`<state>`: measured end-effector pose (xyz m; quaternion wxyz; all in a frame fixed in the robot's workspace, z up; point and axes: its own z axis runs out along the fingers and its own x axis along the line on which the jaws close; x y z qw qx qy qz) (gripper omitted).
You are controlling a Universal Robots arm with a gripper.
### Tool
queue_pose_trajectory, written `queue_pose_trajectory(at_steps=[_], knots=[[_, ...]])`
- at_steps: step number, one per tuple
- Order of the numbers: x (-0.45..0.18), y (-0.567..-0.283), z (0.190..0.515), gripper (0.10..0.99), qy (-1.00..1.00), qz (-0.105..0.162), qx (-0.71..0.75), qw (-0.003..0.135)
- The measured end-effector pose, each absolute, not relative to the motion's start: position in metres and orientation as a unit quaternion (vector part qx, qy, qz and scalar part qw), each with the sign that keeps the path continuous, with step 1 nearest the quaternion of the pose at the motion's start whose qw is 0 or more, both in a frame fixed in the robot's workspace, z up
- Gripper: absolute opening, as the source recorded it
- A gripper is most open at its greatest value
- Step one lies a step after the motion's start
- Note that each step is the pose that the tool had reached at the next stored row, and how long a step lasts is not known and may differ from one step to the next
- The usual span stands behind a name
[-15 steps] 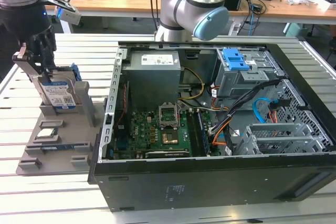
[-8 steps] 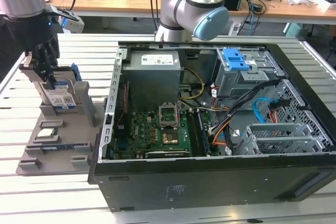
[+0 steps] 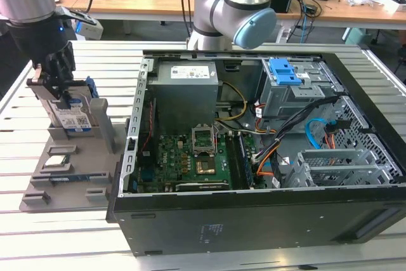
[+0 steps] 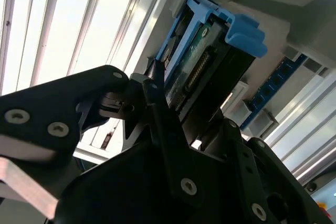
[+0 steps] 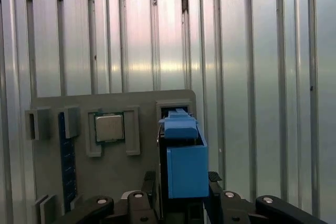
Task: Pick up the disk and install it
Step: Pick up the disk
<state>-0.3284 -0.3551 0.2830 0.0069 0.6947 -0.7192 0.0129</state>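
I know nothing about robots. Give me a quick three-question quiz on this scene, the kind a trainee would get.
1. True or false: the disk already sits installed inside the open computer case.
2. Which thing lies in the square pocket of the grey tray? A) a small silver chip B) a screwdriver C) a fan
3. Fill in the blank: the hand is closed on the ____.

Key: 1 false, as the disk is in the hand over the grey tray, outside the case; 2 A; 3 disk.
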Motion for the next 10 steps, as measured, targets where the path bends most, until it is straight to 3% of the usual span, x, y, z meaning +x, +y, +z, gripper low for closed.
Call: queue_pose_trajectory(at_steps=[10], knots=[[-0.3333, -0.3551, 0.2829, 0.482, -0.719, 0.016, 0.695, 0.003]])
